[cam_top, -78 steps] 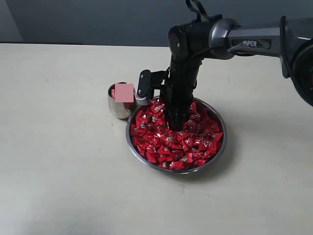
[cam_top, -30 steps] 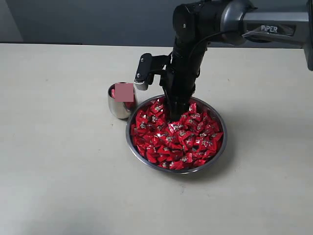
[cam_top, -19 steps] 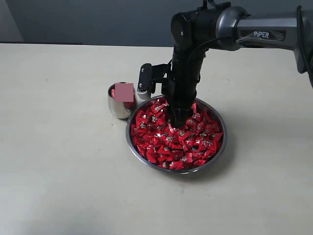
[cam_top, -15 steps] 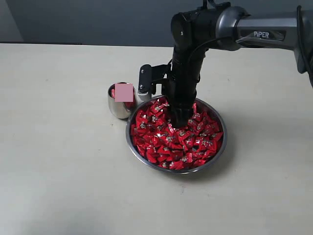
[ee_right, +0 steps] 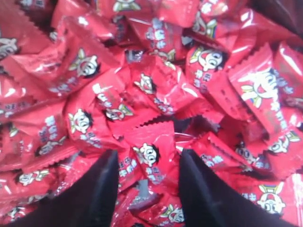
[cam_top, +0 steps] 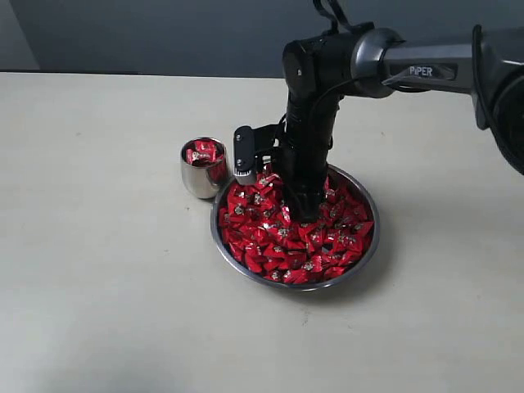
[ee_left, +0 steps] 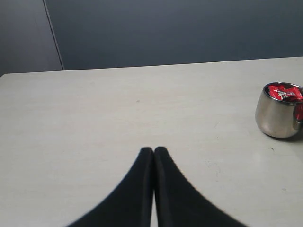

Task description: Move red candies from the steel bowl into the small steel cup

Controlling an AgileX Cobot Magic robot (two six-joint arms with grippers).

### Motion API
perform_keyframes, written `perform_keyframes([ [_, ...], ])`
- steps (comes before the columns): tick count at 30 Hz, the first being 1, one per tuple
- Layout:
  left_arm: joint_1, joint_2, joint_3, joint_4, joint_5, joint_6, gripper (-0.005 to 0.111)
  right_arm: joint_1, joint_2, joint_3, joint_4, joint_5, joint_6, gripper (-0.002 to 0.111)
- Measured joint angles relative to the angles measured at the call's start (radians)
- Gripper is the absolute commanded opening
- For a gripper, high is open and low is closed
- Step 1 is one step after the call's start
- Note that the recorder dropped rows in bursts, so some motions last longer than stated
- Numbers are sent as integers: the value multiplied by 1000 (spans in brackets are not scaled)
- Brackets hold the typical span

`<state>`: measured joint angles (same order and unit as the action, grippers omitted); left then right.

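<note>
The steel bowl [cam_top: 370, 246] holds a heap of red candies [cam_top: 274, 250] at the table's centre. My right gripper [cam_top: 304, 214] points straight down into that heap, toward the bowl's far side. In the right wrist view its jaws [ee_right: 147, 158] stand apart, astride one red candy [ee_right: 154, 142] with others packed all around. The small steel cup [cam_top: 196, 182] stands just left of the bowl with a few red candies [cam_top: 202, 151] in it. My left gripper [ee_left: 154, 150] is shut and empty, well above bare table, with the cup [ee_left: 277, 118] off to one side.
The pale table [cam_top: 98, 270] stretches bare to the left and in front of the bowl. A dark wall [cam_top: 147, 33] runs behind the table's far edge. The right arm's camera bracket [cam_top: 243, 155] hangs close beside the cup's rim.
The right arm has shifted slightly, keeping its fingers into the candies near the bowl's far side. The left gripper, the cup and the bowl stay where they were.
</note>
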<state>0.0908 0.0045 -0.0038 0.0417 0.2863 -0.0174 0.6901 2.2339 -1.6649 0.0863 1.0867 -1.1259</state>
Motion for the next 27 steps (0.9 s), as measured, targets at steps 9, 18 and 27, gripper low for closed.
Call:
perform_keyframes([
  [9,0,0,0,0,0,0,0,0,0,0,-2,0,0,39],
  [18,0,0,0,0,0,0,0,0,9,0,-2,-12,-1,41],
  [27,0,0,0,0,0,0,0,0,34,0,0,-23,-1,41],
])
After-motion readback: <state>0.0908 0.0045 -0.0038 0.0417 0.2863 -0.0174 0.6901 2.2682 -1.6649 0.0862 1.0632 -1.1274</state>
